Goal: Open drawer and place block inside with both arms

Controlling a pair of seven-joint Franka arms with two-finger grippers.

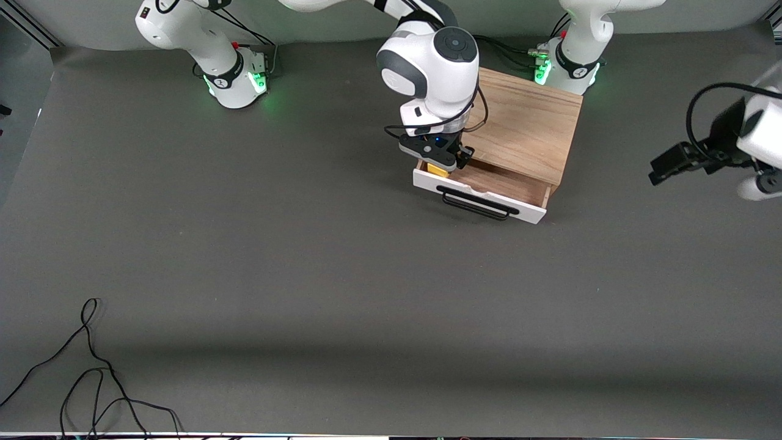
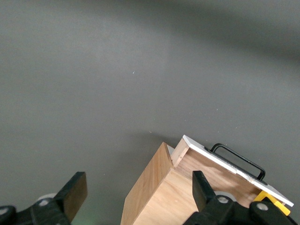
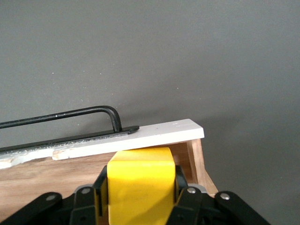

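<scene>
The light wooden box (image 1: 525,122) stands near the left arm's base. Its drawer (image 1: 489,183) is pulled open toward the front camera, showing the white front panel (image 1: 464,190) and black bar handle (image 1: 476,208). My right gripper (image 1: 441,164) is shut on the yellow block (image 1: 437,170) and holds it just over the open drawer's corner at the right arm's end. In the right wrist view the block (image 3: 140,171) sits between the fingers above the drawer's wood floor (image 3: 47,180). My left gripper (image 1: 660,171) is open and empty, in the air off the box's side; its view shows the box (image 2: 159,197) and drawer (image 2: 220,166).
A loose black cable (image 1: 91,366) lies on the grey mat (image 1: 305,244) at the near edge toward the right arm's end. The arms' bases (image 1: 235,76) stand along the table's edge farthest from the front camera.
</scene>
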